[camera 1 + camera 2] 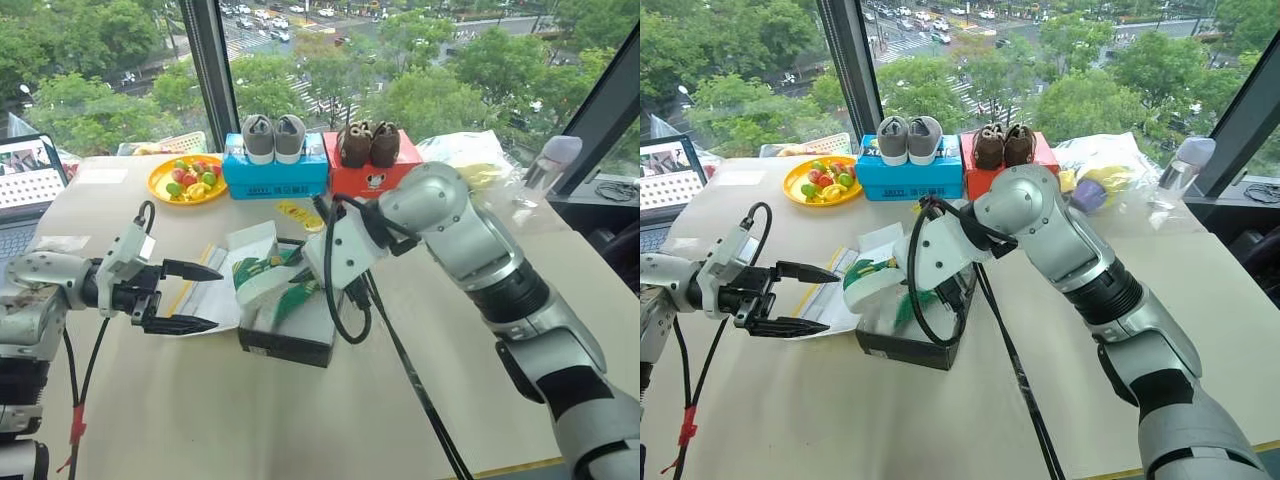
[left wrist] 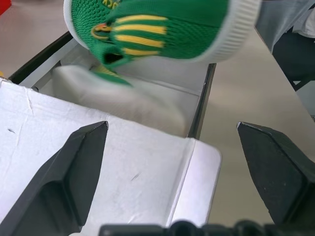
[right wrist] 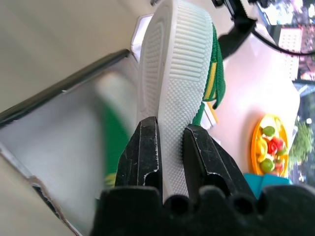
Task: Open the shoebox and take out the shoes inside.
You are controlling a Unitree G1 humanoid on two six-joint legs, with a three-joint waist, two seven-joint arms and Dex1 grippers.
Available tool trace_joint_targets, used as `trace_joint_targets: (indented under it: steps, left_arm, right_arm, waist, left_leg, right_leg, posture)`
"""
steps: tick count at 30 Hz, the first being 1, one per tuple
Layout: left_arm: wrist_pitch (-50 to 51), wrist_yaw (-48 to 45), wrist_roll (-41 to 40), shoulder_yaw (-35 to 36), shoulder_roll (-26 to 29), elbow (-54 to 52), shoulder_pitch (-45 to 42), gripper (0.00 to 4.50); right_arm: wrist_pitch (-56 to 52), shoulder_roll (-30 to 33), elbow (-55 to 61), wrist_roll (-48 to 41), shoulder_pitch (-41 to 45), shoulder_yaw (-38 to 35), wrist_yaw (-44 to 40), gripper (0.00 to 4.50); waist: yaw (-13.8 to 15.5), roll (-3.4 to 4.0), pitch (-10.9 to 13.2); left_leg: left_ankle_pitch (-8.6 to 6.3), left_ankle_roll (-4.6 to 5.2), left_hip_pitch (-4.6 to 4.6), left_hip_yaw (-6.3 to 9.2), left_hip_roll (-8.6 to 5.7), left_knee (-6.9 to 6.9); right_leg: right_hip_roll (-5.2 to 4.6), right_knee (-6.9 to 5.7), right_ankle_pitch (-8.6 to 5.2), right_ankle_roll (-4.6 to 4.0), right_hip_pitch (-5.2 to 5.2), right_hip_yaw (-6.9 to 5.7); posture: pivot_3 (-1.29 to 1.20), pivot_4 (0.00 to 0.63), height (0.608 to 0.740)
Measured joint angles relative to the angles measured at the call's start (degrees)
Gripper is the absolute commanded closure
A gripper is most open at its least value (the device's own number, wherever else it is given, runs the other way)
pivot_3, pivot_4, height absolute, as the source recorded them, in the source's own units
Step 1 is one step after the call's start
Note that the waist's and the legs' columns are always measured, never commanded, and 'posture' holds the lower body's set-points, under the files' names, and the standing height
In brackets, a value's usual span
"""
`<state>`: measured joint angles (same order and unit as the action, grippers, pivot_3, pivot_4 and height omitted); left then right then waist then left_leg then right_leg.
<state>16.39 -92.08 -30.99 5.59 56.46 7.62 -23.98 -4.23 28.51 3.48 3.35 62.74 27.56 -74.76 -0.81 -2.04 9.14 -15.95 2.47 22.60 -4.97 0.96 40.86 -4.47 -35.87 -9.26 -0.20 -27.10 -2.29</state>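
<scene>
Two boxes at the table's far edge in the head views: a blue box (image 1: 275, 173) with small unreadable print and a grey pair (image 1: 274, 137) on top; a red box (image 1: 372, 172) with a small dark logo and a brown pair (image 1: 369, 143) on top. One round yellow plate (image 1: 160, 184) of mixed fruit to their left. One black-sided shoebox (image 1: 287, 343) mid-table, open, white inside, no lettering legible on it. One green shoe (image 1: 262, 273) with white sole held above the shoebox by the right gripper (image 1: 322, 262). Left gripper (image 1: 200, 297) just left of the shoebox, black fingers apart, nothing between them.

One knitted green shoe (image 2: 147, 27) in the left wrist view, four yellow stripes on its side, ribbed white rubber rim, part of a yellow emblem too cut off to read. Below it the shoebox's (image 2: 202, 105) white interior with the other green shoe. Two wedge-shaped black fingers (image 2: 69, 172) spread wide.

One ridged, textured white sole (image 3: 172, 78) in the right wrist view, clamped edgewise between two black fingers (image 3: 142, 152).
</scene>
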Motion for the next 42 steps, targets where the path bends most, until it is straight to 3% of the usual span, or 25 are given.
trace_joint_targets:
  steps: [5, 10, 13, 16, 24, 31, 33, 38, 42]
  left_arm:
    - [0.04, 0.03, 0.16, -0.02, -0.05, -0.05, -0.02, 0.00]
    - [0.14, 0.05, 0.18, -0.06, -0.11, -0.13, -0.28, 0.00]
    - [0.08, -0.01, 0.23, -0.26, -0.35, -0.12, -0.88, 0.00]
    - [0.14, -0.12, 0.24, -0.17, -0.34, 0.17, -0.75, 0.00]
    - [0.08, -0.17, -0.02, -0.98, -0.34, 0.13, -0.98, 0.00]
    - [0.05, -0.19, 0.01, -1.41, -0.34, 0.66, -2.26, 0.00]
    - [0.05, -0.19, 0.03, -1.40, -0.34, 0.67, -2.27, 0.00]
    - [0.01, -0.19, 0.17, -1.46, -0.41, 1.21, -2.60, 0.00]
    - [-0.32, -0.19, 0.24, -1.62, -0.56, 1.96, -2.66, 0.00]
  right_arm:
    - [-11.16, -0.13, 1.82, -0.94, 1.45, -7.13, 6.12, 4.18]
    - [-18.62, 6.40, 7.25, -1.87, -1.17, -12.77, 8.22, 4.18]
    - [-19.07, 15.24, 7.28, 6.95, -11.08, -12.88, 15.82, 4.18]
    - [-22.64, 20.07, 3.27, 16.94, -21.53, -12.72, 23.72, 4.18]
    - [-24.11, 12.98, -1.89, 33.93, -35.02, -7.59, 45.87, 4.18]
    - [-23.24, 9.29, -3.91, 37.14, -38.29, -5.92, 49.44, 4.18]
    - [-23.20, 8.71, -3.81, 36.90, -39.62, -6.54, 49.27, 3.24]
    - [-27.89, 5.59, 3.35, 30.86, -42.89, -12.51, 42.89, 1.58]
    - [-36.06, 4.89, 11.75, 25.10, -43.84, -15.29, 34.46, 1.58]
  waist:
    - [0.05, 0.00, 0.00]
    - [0.54, 0.00, 0.00]
    - [1.24, -0.11, -0.06]
    - [1.45, -0.02, -0.01]
    - [-0.73, 0.00, 0.01]
    - [-0.62, -0.13, 0.00]
    - [-0.43, -0.20, -0.04]
    - [-0.37, -0.28, -0.08]
    - [-0.26, -0.27, -0.08]
  left_leg:
    - [-0.01, 0.01, 0.05, 0.01, 0.00, -0.02]
    - [-0.10, 0.16, 0.17, 0.04, -0.06, 0.00]
    - [-0.13, 0.21, 0.20, 0.03, -0.12, 0.01]
    - [-0.15, 0.27, 0.40, -0.12, -0.19, 0.02]
    - [-0.03, 0.05, 0.26, -0.09, -0.04, -0.09]
    - [-0.03, 0.13, -0.17, -0.03, -0.05, 0.02]
    - [-0.05, 0.15, -0.40, 0.01, -0.02, -0.02]
    - [-0.05, 0.14, -0.52, 0.08, 0.02, -0.08]
    - [-0.06, 0.14, -0.50, 0.11, 0.02, -0.09]
  right_leg:
    - [-0.01, 0.07, 0.18, -0.28, -0.01, -0.01]
    - [-0.09, 0.22, 0.16, -0.24, 0.00, -0.05]
    - [-0.17, 0.38, 0.08, -0.14, 0.07, -0.12]
    - [-0.29, 0.46, -0.10, 0.07, -0.14, -0.06]
    - [0.06, 0.35, -0.08, 0.19, -0.16, 0.08]
    - [0.04, 0.33, -0.20, 0.00, 0.35, 0.27]
    - [0.05, 0.34, -0.26, -0.05, 0.56, 0.24]
    - [0.10, 0.39, -0.19, 0.06, 0.71, 0.21]
    - [0.09, 0.39, -0.19, 0.06, 0.69, 0.19]
  posture:
    - [0.00, 0.150, 0.731]
    - [0.00, 0.150, 0.731]
    - [0.00, 0.150, 0.731]
    - [0.00, 0.150, 0.731]
    - [0.00, 0.150, 0.731]
    - [0.00, 0.150, 0.731]
    - [0.00, 0.150, 0.731]
    - [0.00, 0.150, 0.731]
    - [0.00, 0.150, 0.731]
